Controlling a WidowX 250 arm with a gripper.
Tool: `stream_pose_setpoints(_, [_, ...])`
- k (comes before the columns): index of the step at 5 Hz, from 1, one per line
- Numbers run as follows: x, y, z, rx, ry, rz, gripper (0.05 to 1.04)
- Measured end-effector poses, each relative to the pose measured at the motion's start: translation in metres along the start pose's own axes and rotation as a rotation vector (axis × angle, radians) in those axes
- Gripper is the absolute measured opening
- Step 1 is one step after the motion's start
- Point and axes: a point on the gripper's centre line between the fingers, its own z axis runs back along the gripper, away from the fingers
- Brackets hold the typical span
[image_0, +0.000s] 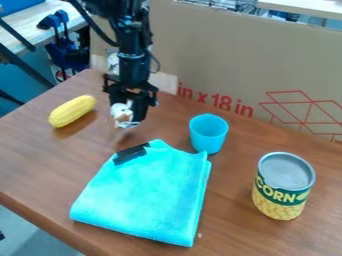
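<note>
Turquoise towel (147, 195); I've the tool (128, 119) beyond it, whitish item (121, 111) at tip; can't tell opening/grip. Corn can (283, 186) towel's R.

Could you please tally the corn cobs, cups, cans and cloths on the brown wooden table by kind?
Oblong yellow corn cob: 1
Round blue cup: 1
Cylindrical metal can with a green and yellow corn label: 1
Folded turquoise cloth: 1
Total: 4
</note>
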Motion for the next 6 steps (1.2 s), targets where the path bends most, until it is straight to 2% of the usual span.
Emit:
stream_pose_setpoints(1, [0.004,-0.003,-0.005,-0.026,-0.018,-0.007,0.595])
stream_pose_setpoints(2, [0.002,-0.005,-0.015,-0.041,-0.025,-0.002,0.645])
stream_pose_setpoints(3, [-0.006,-0.007,-0.02,-0.061,-0.041,0.036,0.941])
stream_pose_setpoints(4, [-0.017,-0.013,0.002,-0.106,-0.193,0.087,1.009])
stream_pose_setpoints(5, [-0.023,-0.017,0.03,-0.116,-0.307,0.111,1.005])
stream_pose_setpoints(6, [-0.031,-0.025,0.055,-0.123,-0.355,0.116,1.003])
